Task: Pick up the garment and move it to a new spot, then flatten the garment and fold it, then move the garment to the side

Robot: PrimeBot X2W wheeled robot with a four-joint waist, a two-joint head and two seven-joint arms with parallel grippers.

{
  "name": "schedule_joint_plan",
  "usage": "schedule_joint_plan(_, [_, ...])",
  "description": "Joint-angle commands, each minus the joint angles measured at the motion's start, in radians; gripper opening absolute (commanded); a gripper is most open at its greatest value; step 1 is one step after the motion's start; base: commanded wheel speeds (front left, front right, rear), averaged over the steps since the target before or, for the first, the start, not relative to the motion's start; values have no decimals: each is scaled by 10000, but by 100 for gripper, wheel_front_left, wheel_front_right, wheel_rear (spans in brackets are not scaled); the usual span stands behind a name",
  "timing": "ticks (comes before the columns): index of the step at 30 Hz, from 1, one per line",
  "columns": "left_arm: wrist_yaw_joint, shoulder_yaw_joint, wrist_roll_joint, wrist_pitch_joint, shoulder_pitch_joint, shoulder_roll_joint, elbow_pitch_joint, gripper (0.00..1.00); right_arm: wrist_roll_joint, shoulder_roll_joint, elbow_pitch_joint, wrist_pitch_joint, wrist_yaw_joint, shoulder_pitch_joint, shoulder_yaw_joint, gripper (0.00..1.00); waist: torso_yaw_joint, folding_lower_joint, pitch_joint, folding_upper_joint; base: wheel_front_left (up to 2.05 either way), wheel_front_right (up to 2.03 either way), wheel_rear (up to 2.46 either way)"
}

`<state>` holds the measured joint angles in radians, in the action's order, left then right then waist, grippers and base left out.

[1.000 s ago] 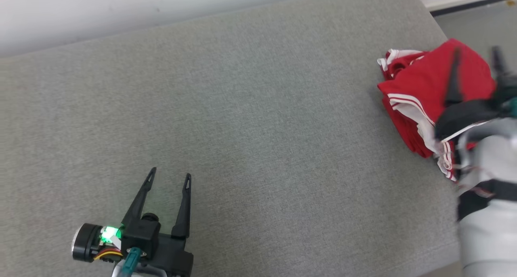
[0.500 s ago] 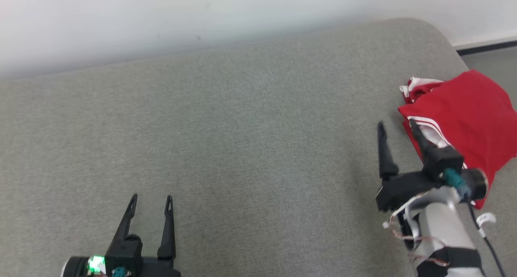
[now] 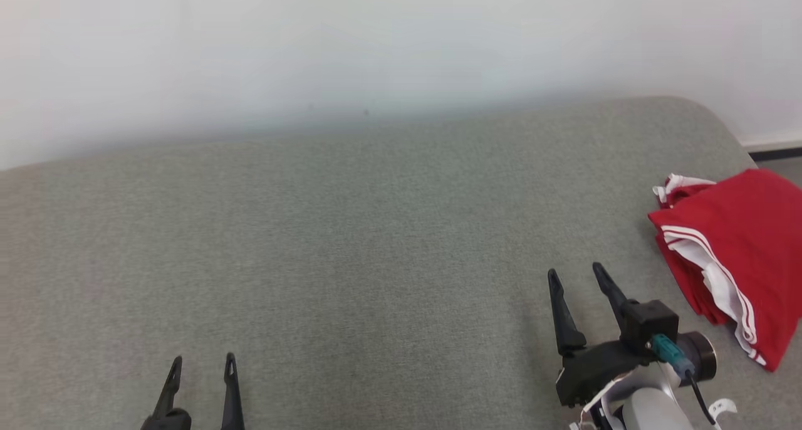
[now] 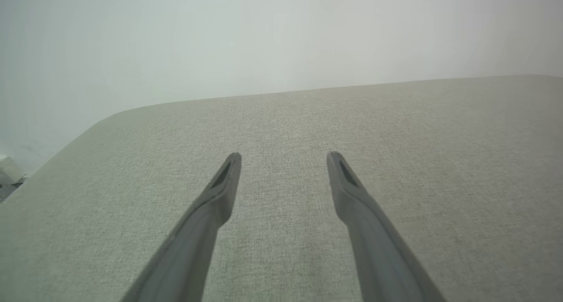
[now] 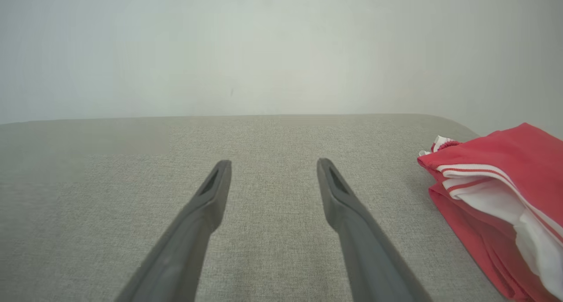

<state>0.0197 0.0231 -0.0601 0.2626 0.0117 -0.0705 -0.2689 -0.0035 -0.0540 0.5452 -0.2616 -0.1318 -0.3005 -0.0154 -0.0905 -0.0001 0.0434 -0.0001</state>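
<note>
Grey cushion top [image 3: 376, 242] holds the folded red garment [image 3: 745, 223] at its right edge. Your left gripper [image 3: 203, 358] and right gripper [image 3: 574, 269] gape wide, holding nothing. Pull back gently; don't bump it.

My head view cuts the garment [image 3: 745, 229] off at the bench's [image 3: 376, 229] right end and my left gripper [image 3: 203, 356] below its fingertips.
</note>
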Motion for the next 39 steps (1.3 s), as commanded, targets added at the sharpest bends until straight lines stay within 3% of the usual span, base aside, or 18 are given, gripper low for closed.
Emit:
schedule_joint_plan(1, [-2, -78, 4, 28, -201, 35, -36, 100, 57, 34, -30, -33, 30, 224, 46, 100, 308, 1, -303, 1, 0, 0, 0])
schedule_joint_plan(17, [-82, -700, 131, 28, -732, 145, -196, 100, 661, 45, -226, -35, 30, 1011, 280, 100, 485, 1, -783, 1, 0, 0, 0])
schedule_joint_plan(37, [-261, -766, 29, 28, -778, 201, -289, 100, 659, 45, -150, -34, 30, 996, 383, 100, 472, 1, -828, 1, 0, 0, 0])
schedule_joint_plan(38, [-215, -746, 40, -3, -681, 182, -293, 0, 656, 19, -144, -2, 0, 960, 354, 0, 472, 1, -828, 1, 0, 0, 0])
schedule_joint_plan(39, [-209, -741, 38, -9, -684, 186, -380, 0, 658, 19, -74, 14, -2, 989, 346, 0, 474, 1, -829, 1, 0, 0, 0])
